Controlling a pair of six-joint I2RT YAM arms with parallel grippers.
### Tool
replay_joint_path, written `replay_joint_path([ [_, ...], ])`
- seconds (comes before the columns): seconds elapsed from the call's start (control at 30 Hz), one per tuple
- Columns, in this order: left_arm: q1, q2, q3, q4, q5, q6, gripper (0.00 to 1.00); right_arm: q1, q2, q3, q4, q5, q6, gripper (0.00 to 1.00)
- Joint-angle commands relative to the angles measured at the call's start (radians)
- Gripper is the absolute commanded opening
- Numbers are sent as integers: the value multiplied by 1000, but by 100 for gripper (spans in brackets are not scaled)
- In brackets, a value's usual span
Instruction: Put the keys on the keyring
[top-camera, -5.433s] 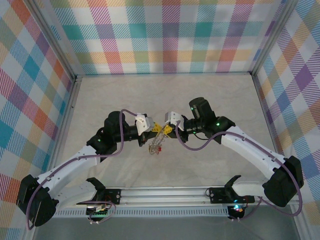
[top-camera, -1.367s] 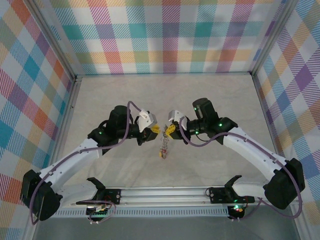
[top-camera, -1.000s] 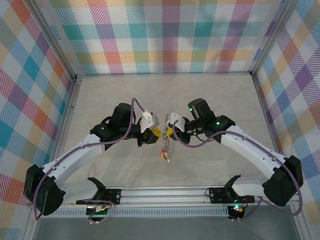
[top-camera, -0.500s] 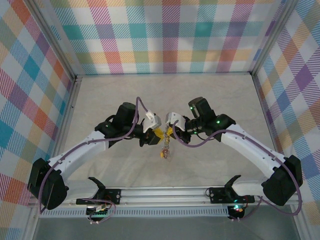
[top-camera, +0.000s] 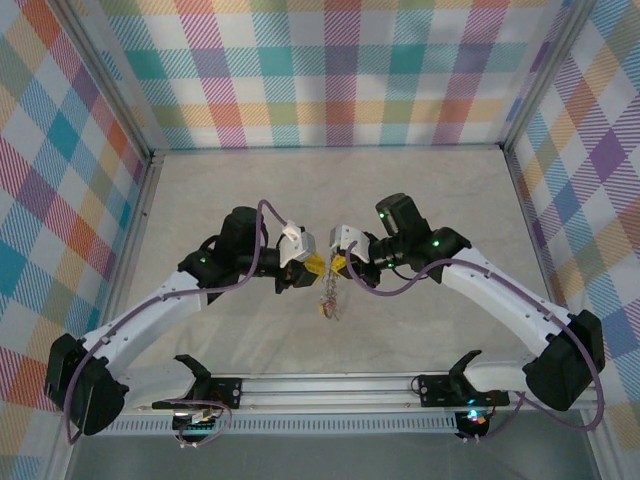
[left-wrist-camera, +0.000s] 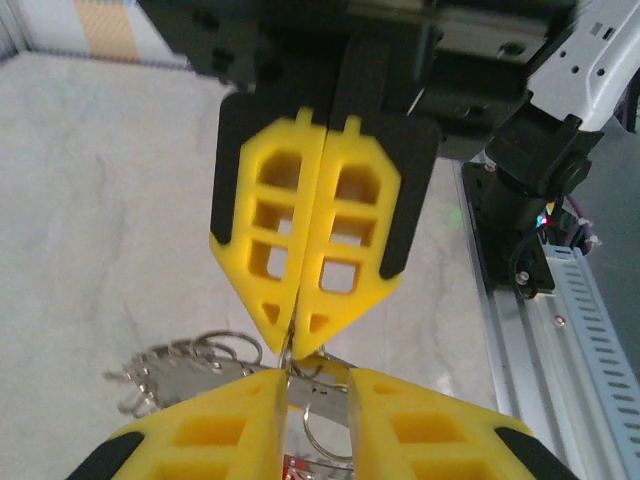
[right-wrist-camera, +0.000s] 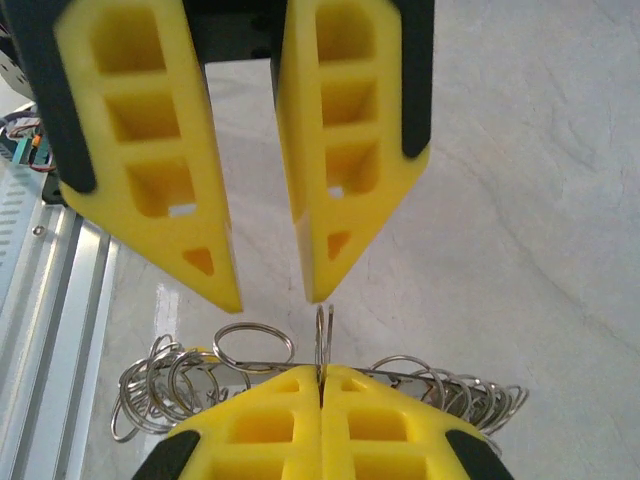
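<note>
Keys (top-camera: 327, 308): silvery bunch with a red tag, dangling at 6 o'clock off the keyring (right-wrist-camera: 323, 335), over the table (top-camera: 330, 190).
Keyring: upright hoop, its top pinched by my right claw (left-wrist-camera: 292, 342).
Right claw: pads pressed together on the keyring.
Left claw (right-wrist-camera: 272, 297): at 9 o'clock of the right one, tip to tip; fingers apart, one fingertip just beside the keyring.
Table: pale marbled top, stretching to 12 o'clock.

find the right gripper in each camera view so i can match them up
top external: right gripper, just right of centre, tips pointing left.
left wrist: right gripper, upper middle, shut yellow fingers pointing down.
right wrist: right gripper, bottom centre, its own shut fingers.
shared landmark: keyring, hanging at the gripper's tips.
</note>
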Motion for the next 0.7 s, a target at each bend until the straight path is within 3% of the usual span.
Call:
replay_joint_path([
  [0.0,-5,-31,-19,58,1,45,23,6,-28,-3,33,-64,-2,0],
  [0.27,-8,-19,-14,44,44,72,24,6,-37,-16,69,-110,7,0],
  [0.67,-22,5,17,-53,10,133,23,6,-79,-53,124,-113,33,0],
])
